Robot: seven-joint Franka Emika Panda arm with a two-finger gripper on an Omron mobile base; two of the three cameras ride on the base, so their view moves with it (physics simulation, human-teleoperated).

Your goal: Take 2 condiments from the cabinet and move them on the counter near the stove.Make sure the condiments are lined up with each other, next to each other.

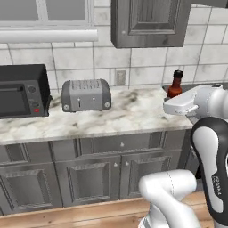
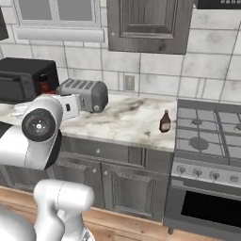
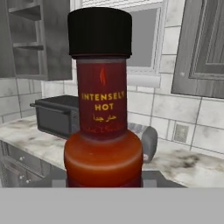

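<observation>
while clamped in the hand (image 1: pixel 178 94), red bottle (image 3: pixel 103 109) upright, black cap up.
still to go beside the squat dark bottle (image 2: pixel 164 122), at the worktop's (image 2: pixel 127 120) stove (image 2: pixel 212 129) edge.

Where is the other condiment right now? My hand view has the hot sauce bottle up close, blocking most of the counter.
Observer: The squat dark bottle stands upright on the counter, just left of the stove.
Operator: Which side of it has space for a second bottle?
Observer: Its left. Bare marble runs from that bottle towards the silver toaster; on its right the cooktop edge starts almost at once.
</observation>
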